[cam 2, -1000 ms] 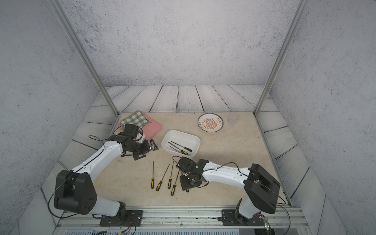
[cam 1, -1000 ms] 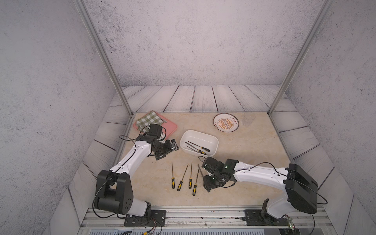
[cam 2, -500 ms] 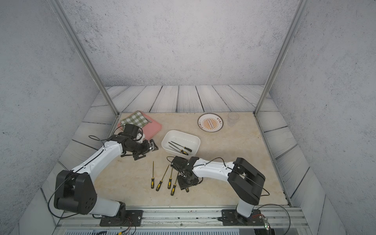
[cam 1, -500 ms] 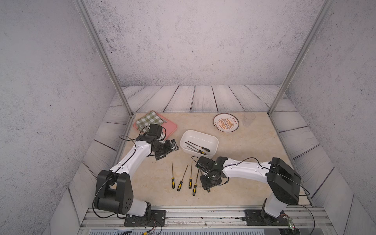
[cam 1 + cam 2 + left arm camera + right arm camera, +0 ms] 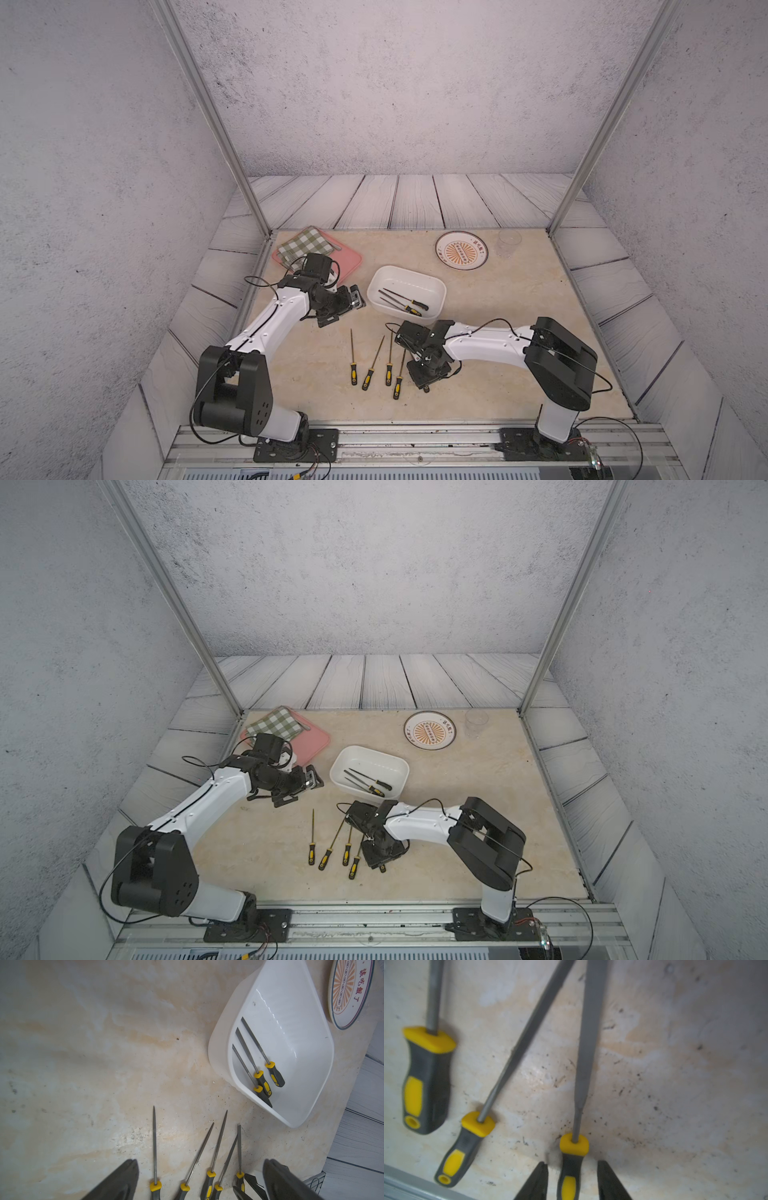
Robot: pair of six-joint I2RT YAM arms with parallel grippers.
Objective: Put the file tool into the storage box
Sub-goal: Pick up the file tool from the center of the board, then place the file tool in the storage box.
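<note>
The right claw (image 5: 571, 1162) is hanging low over the table (image 5: 498, 374), its two black fingers (image 5: 538, 1180) standing apart on either side of the black-and-yellow handle of the file tool (image 5: 586, 1053). A strip of table is showing between each finger and the handle, so the claw is spread and is not pinching anything. The file tool is lying flat on the table, outside the storage box (image 5: 415, 272), with its grey blade running away from the claw. Just beside it, on the robot's left, four other files (image 5: 367, 378) are lying in a loose row with their handles toward the front rail. In the right wrist view the nearest of them (image 5: 517, 1051) is slanting toward the file tool's blade. In both top views the right arm is covering most of the file tool, leaving only the end of the handle peeking out. The storage box is sitting just beyond the row, toward the back wall and near the right claw, and three files (image 5: 274, 1075) are lying side by side inside it. The left claw (image 5: 199, 1160) is hovering above the table near the box's left end, its fingers spread wide and gripping nothing. Farther out, a pink tray (image 5: 347, 262) is carrying a checked cloth (image 5: 307, 245) at the back left, while a round orange-patterned plate (image 5: 462, 250) and a clear glass (image 5: 509, 243) are standing at the back right.
</note>
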